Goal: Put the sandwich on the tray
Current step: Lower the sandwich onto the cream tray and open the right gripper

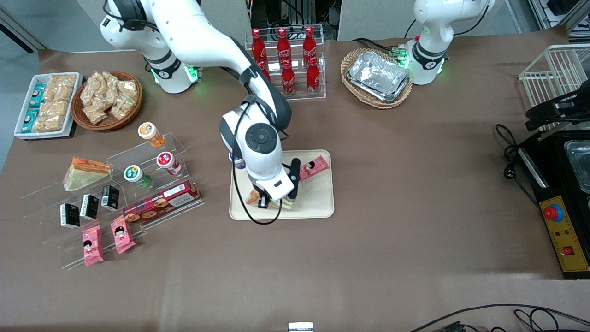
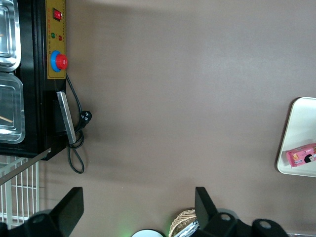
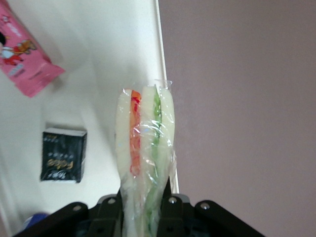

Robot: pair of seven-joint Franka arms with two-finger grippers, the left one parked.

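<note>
Gripper (image 3: 143,210) clenched on the sandwich (image 3: 144,148), holding it edge-up just over the tray (image 1: 318,203) near its front edge. Risk: the wedge hangs at the rim, so releasing here could tip it onto the table. Farther in, black box (image 3: 63,156) and pink packet (image 1: 314,168) crowd the tray.

Big bench (image 1: 396,193) with a smooth, plain brown-grey top, lit evenly from above with soft shadows. Grey floor (image 1: 14,60) shows past its edge at the working arm's end. At the parked arm's end sit a white wire rack (image 1: 555,74) and a black control box (image 1: 560,230) with a red button.
</note>
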